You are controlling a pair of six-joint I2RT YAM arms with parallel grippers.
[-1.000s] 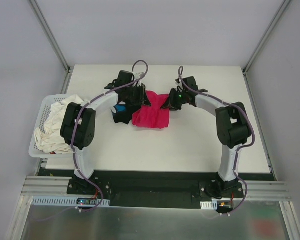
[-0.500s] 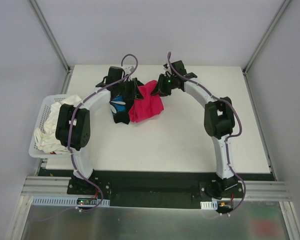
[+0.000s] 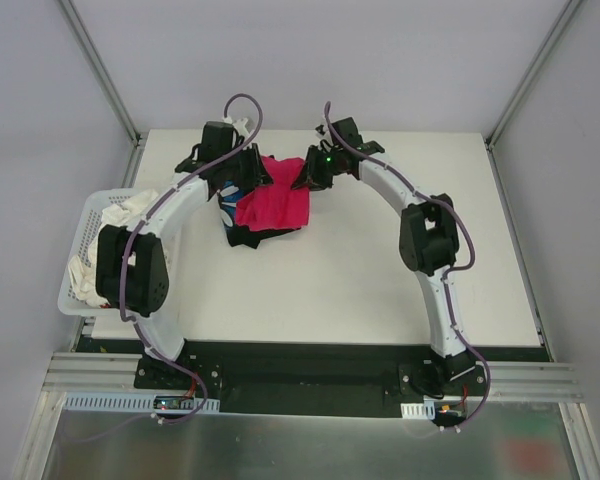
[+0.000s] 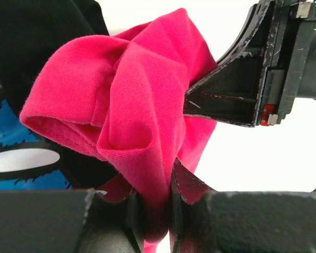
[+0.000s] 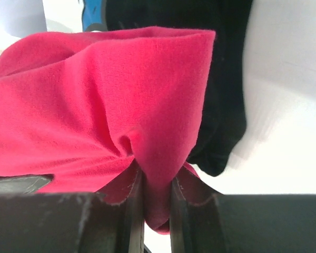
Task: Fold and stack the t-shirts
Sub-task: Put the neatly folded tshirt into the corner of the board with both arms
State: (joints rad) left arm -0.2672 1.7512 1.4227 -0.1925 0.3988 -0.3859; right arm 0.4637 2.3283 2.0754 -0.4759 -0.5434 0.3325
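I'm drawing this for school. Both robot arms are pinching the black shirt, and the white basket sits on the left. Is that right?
Not quite. Both wrist views show the left end effector and the right end effector shut on the magenta-red t-shirt, not the black t-shirt. The white basket does sit on the left.

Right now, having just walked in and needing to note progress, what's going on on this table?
Both arms are working on the magenta-red t-shirt. The left hand and the right hand each pinch a bunched edge of it at the far side of the table. It hangs partly over the black t-shirt, which lies folded flat beneath. The magenta-red shirt is not folded flat yet. A white basket at the left holds pale cloth.
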